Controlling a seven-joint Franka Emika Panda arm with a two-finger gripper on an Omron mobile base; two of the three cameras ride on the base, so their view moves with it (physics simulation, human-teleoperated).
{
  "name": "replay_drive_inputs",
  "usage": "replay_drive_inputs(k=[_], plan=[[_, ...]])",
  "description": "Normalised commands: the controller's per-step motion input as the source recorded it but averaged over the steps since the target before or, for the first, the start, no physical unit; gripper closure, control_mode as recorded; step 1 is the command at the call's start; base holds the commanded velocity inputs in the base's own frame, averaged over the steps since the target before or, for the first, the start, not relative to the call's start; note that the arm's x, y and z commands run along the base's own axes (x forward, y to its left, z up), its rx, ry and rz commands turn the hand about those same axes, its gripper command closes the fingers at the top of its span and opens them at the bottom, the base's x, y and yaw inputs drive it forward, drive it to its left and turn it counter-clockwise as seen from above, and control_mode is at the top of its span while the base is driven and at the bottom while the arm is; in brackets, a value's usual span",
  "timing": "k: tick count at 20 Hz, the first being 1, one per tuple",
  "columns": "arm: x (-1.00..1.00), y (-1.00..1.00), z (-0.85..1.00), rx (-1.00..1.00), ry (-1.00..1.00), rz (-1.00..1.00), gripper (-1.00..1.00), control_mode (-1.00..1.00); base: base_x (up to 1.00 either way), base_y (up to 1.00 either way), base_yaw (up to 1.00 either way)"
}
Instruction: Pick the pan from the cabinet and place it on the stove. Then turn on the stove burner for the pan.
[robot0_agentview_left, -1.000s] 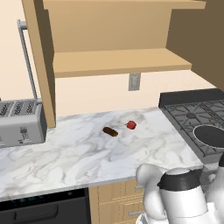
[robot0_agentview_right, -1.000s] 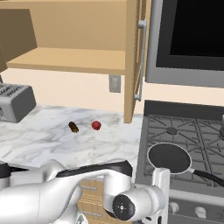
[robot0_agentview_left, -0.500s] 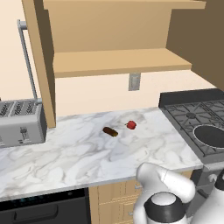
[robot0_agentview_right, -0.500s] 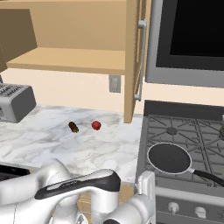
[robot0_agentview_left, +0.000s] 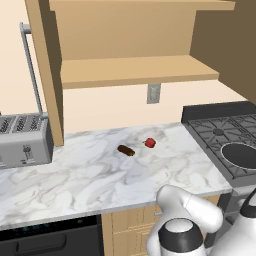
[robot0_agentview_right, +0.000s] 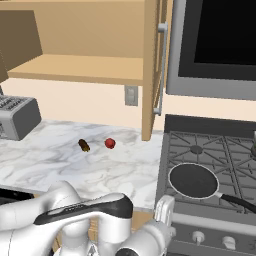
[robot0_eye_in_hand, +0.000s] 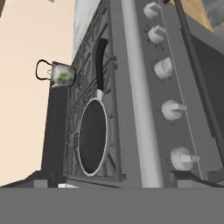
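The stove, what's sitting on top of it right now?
On the black gas stove, the shallow dark frying pan rests on the front-left grate, handle pointing right. A small patterned kettle stands at the back. The burner beneath the pan is covered.

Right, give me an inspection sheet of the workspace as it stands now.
Surface: white marble counter left of the stove.
Job's things: pan sits on the stove's front left burner, handle toward the right; cabinet doors open, shelf bare; silver knobs run along the stove front.
Clutter: small red item and small brown item on the counter; toaster at its left end; kettle at the back of the stove.
Gripper: open, holding nothing, facing the stove front.
Cables: nothing seen.
Surroundings: wall outlet, black microwave above the stove, dishwasher below the counter.
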Motion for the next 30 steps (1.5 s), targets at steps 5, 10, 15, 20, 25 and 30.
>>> replay_drive_inputs(k=[5, 10, 15, 20, 25, 30], plan=[[-0.01, -0.13, -0.10, 0.42, -0.19, 0.02, -1.00, -1.00, 0.00, 0.00, 0.00], [-0.14, 0.00, -0.22, 0.42, -0.29, 0.00, -1.00, -1.00, 0.00, 0.00, 0.00], [-0.20, 0.00, -0.13, 0.44, -0.23, 0.00, -1.00, -1.00, 0.00, 0.00, 0.00], [-0.10, 0.00, 0.00, 0.43, -0.11, -0.02, -1.00, -1.00, 0.00, 0.00, 0.00], [0.00, -0.02, 0.00, 0.33, 0.00, -0.06, -1.00, -1.00, 0.00, 0.00, 0.00], [0.00, -0.03, -0.04, 0.05, 0.00, -0.03, -1.00, -1.00, 0.00, 0.00, 0.00]])
